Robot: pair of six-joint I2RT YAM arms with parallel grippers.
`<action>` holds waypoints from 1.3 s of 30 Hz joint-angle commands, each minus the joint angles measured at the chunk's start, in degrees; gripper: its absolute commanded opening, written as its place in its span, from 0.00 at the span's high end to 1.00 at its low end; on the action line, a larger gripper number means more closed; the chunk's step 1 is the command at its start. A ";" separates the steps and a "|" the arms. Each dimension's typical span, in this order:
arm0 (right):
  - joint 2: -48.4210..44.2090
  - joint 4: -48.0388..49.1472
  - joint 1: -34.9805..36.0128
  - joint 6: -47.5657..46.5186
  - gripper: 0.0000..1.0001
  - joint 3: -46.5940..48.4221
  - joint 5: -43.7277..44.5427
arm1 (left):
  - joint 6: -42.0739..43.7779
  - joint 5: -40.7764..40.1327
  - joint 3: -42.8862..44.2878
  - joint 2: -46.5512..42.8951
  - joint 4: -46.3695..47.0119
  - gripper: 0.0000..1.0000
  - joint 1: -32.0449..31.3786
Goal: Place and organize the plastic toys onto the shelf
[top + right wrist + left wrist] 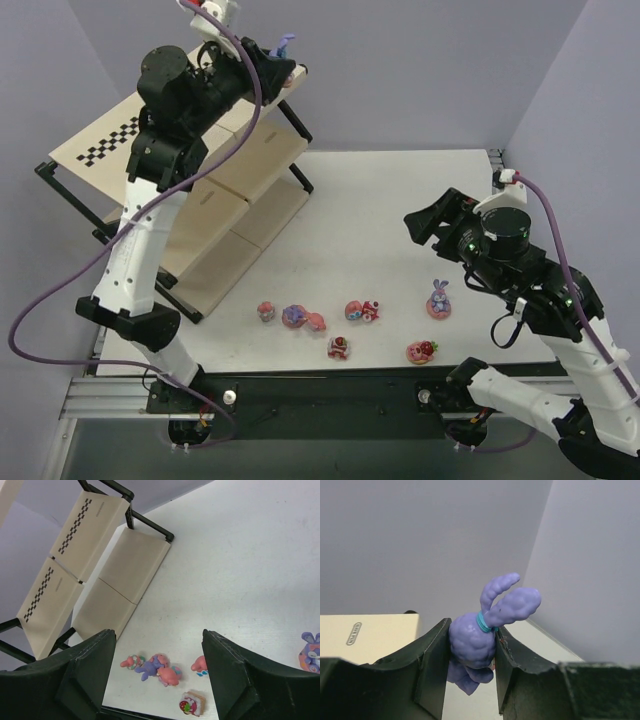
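Note:
My left gripper (281,60) is raised over the far end of the shelf's top board (110,135). It is shut on a purple long-eared bunny (470,640), whose ears stick up above the fingers (432,645). The bunny also shows in the top view (284,45). My right gripper (420,226) is open and empty above the table, right of centre. Several toys lie near the front edge: a pink figure (265,312), a purple bunny lying down (293,317), pink figures (361,310), a strawberry piece (339,347), another (422,350), and an upright bunny (438,299).
The slanted three-tier shelf (90,525) fills the left of the table, with checker strips on its top boards. Its lower boards (132,565) reach toward the table's middle. The right wrist view shows the toy cluster (159,669) below its fingers (100,655). Walls close in behind and at the right.

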 commanded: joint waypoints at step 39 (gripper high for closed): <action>2.59 2.65 -2.14 1.21 0.30 -9.17 3.46 | -14.44 7.14 -3.82 14.10 15.38 0.86 15.61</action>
